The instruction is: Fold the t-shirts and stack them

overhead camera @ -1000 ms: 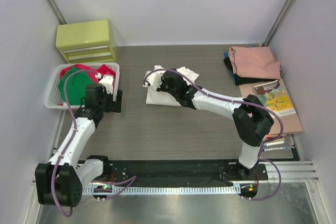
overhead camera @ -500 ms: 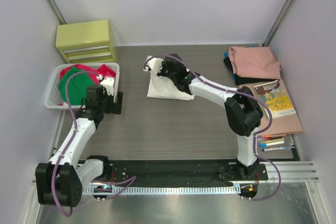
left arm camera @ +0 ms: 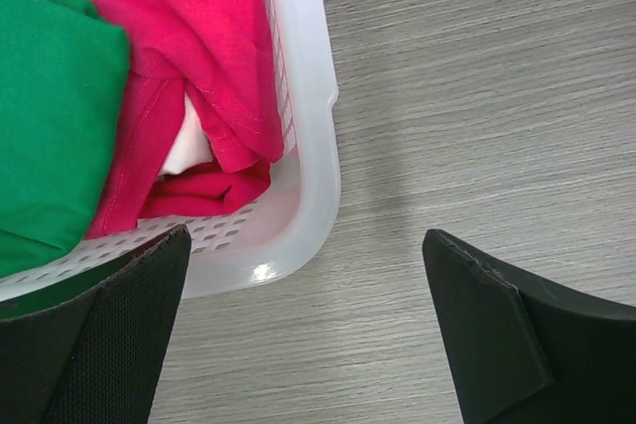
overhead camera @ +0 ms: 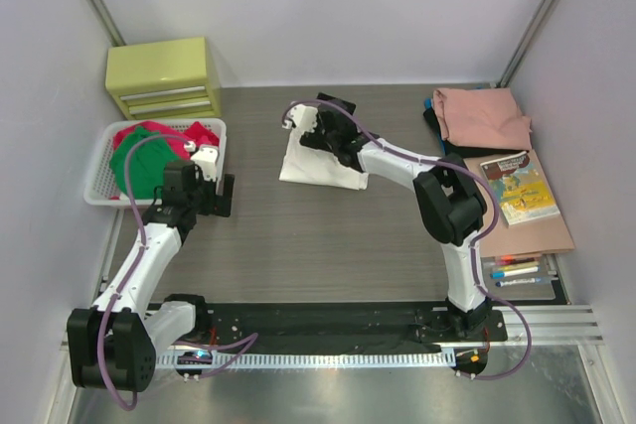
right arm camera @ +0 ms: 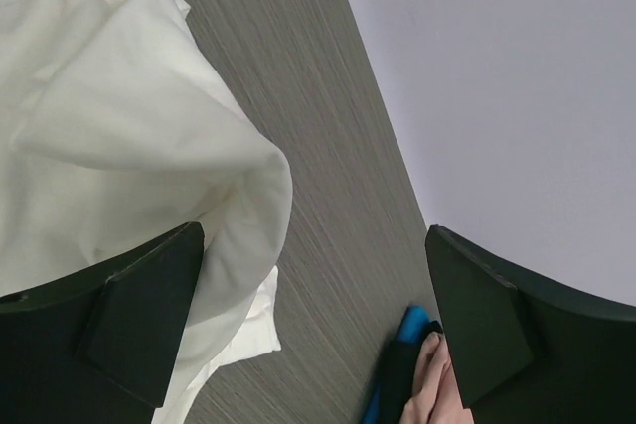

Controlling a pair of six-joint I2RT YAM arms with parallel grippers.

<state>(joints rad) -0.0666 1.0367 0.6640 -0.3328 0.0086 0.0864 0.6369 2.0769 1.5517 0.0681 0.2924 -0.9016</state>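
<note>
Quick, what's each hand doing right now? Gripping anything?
Left hand: open, holding nothing, at the basket corner.
Right hand: open, holding nothing, over the white shirt.

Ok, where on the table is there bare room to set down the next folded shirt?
The widest bare stretch of table lies on the near side of the white t-shirt, between the left gripper and the right arm. A smaller patch sits between that shirt and the salmon-pink stack. The right edge is crowded: stack, book, markers.
</note>
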